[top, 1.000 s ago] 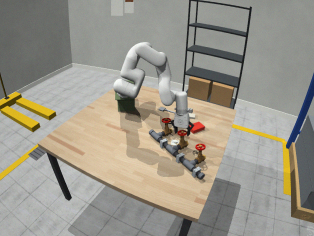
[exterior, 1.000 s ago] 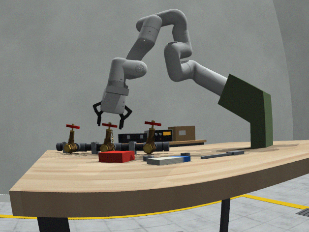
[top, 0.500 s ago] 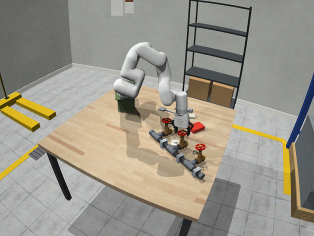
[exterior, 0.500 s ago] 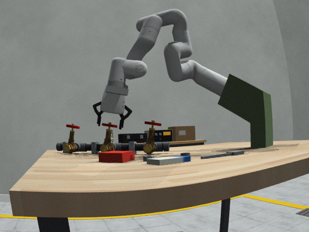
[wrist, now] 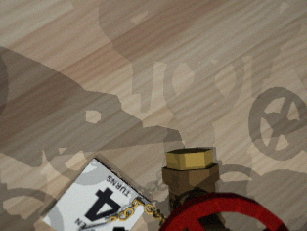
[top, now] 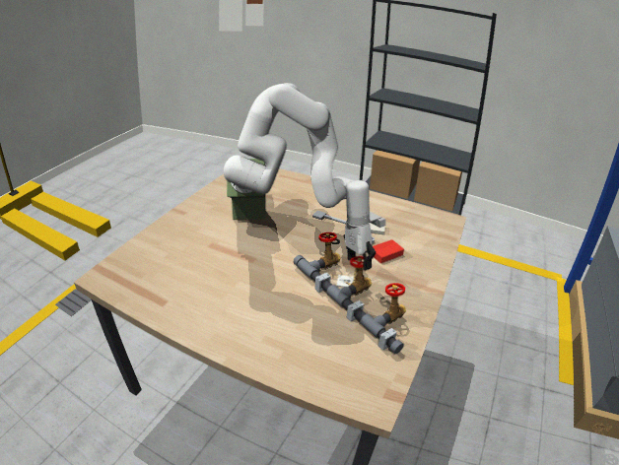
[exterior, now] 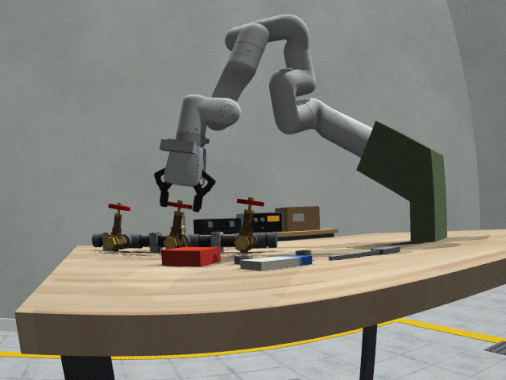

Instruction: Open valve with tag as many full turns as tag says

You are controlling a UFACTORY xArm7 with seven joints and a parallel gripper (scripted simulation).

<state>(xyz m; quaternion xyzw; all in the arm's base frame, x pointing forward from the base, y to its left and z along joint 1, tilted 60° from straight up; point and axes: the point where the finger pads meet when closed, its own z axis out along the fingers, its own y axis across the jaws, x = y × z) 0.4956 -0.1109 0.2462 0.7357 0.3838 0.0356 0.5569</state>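
Three brass valves with red handwheels stand on a grey pipe [top: 345, 299] on the wooden table. The middle valve [top: 358, 274] carries a gold chain and a white tag [wrist: 93, 203] that reads "4 TURNS"; the tag lies flat on the table beside it [top: 344, 281]. My gripper [exterior: 181, 200] is open, its black fingers straddling the middle valve's red handwheel [exterior: 179, 204] without gripping it. In the wrist view the handwheel [wrist: 225, 215] and brass body [wrist: 191, 168] fill the lower right. The other valves [top: 328, 248] [top: 394, 300] stand on either side, untouched.
A red block [top: 388, 250] lies just behind the valves, close to my gripper. A grey and blue flat tool [exterior: 275, 261] and a grey wrench [top: 330, 217] lie nearby. The arm's green base [top: 244, 205] stands at the table's far side. A shelf rack with boxes [top: 415, 177] stands beyond.
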